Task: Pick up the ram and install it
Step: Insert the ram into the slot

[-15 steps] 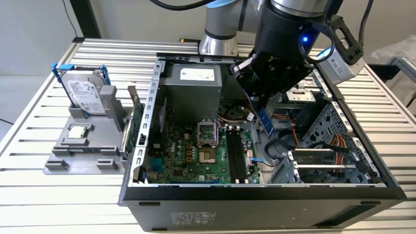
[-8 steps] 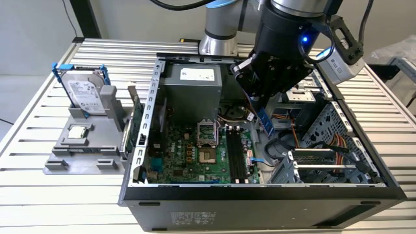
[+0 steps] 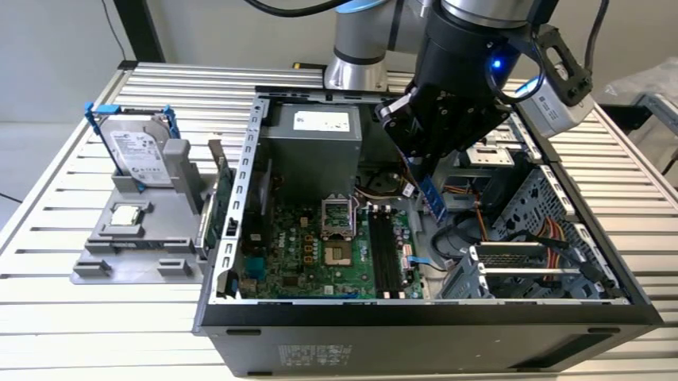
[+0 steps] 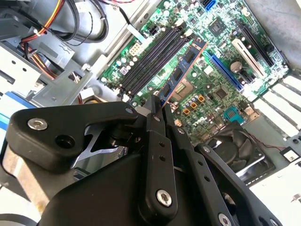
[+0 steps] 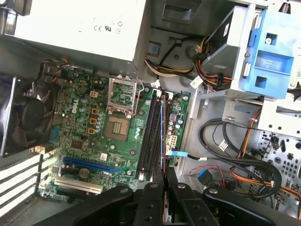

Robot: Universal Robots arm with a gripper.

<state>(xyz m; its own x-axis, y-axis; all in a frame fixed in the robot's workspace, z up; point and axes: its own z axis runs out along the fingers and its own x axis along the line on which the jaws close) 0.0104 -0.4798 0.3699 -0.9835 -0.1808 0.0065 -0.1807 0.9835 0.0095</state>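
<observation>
One ram (image 3: 433,200) is squeezed tight by the pincer (image 3: 421,163) and is held high up, clear of the long black slots (image 5: 151,136) on the green board (image 3: 307,254). Picking up is done; it is probably not pushed in yet.

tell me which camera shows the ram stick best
The second wrist view: the ram shows its flat face with dark chips, reaching out from the gripper, whose jaws are shut on it. In the first wrist view the ram is edge-on, a thin line. The exterior view shows the ram as a short blue strip below the gripper.
</observation>
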